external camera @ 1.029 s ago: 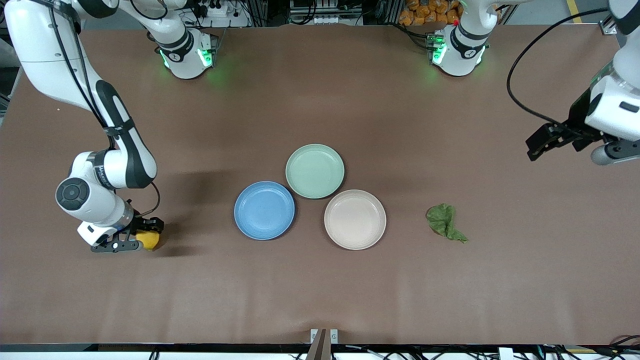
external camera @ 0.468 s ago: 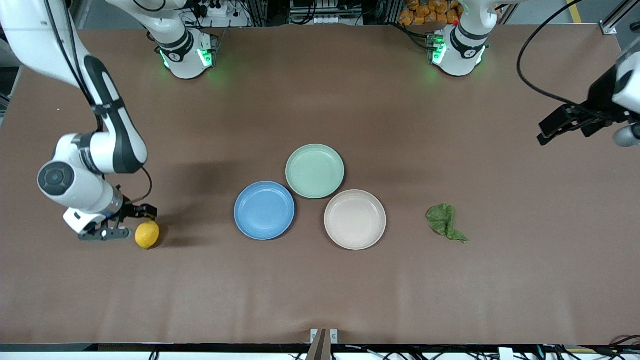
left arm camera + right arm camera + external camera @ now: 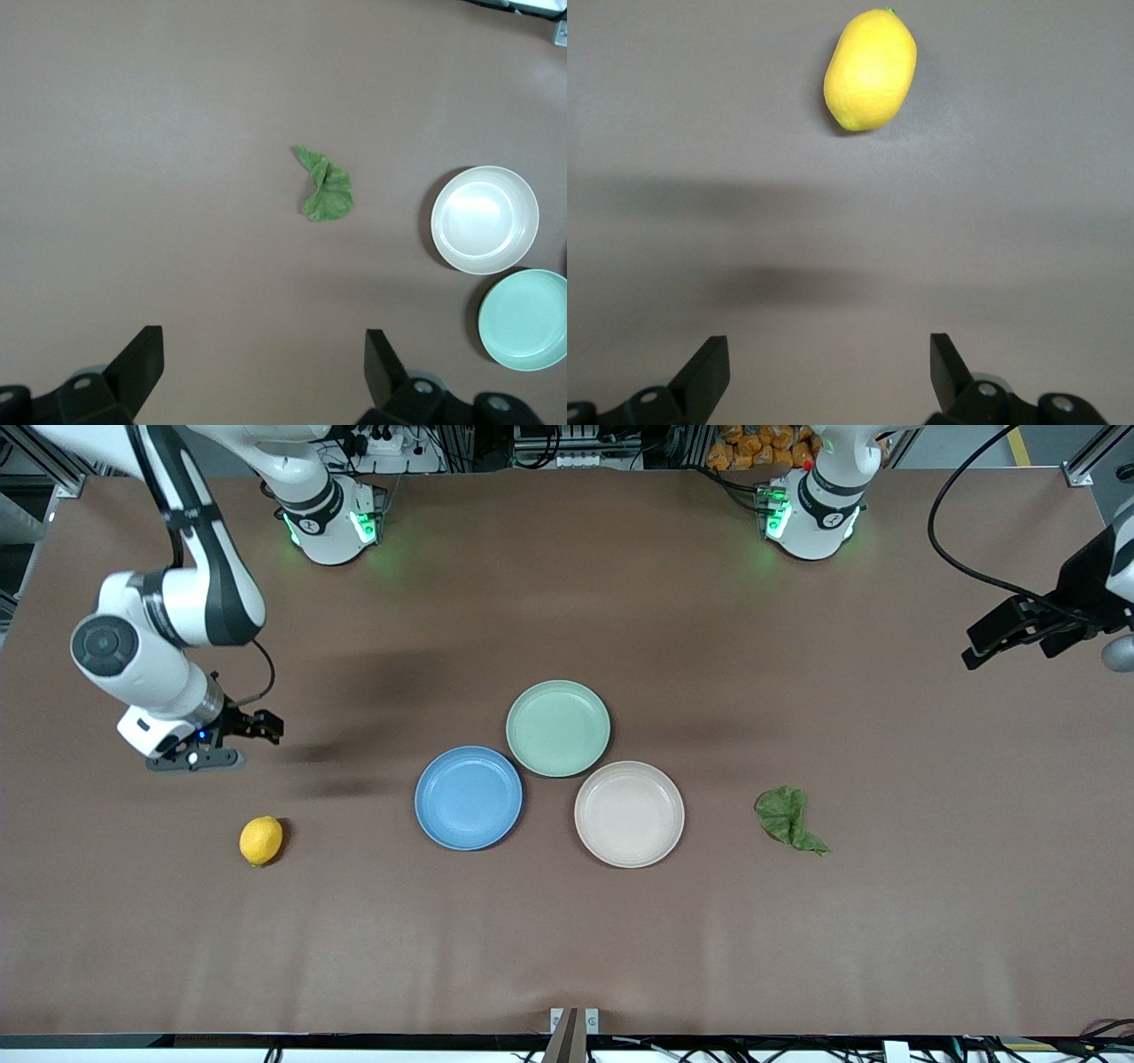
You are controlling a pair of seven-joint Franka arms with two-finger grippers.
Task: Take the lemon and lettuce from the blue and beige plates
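Now lemon (image 3: pixel 261 840) on table, right tool (image 3: pixel 232 737) apart, open

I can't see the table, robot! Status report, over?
Right gripper open, empty, up over bare table. Left gripper open, waiting at its table end. Lemon and lettuce on the table, off the blue plate and beige plate. Nothing blocking.

Brown table (image 3: pixel 567 921) — cables and orange clutter (image 3: pixel 753 447) along its top edge.

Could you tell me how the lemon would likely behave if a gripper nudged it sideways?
The lemon lies loose on the bare table; its rounded oval shape suggests it would roll. Its smooth skin may slip between fingers.
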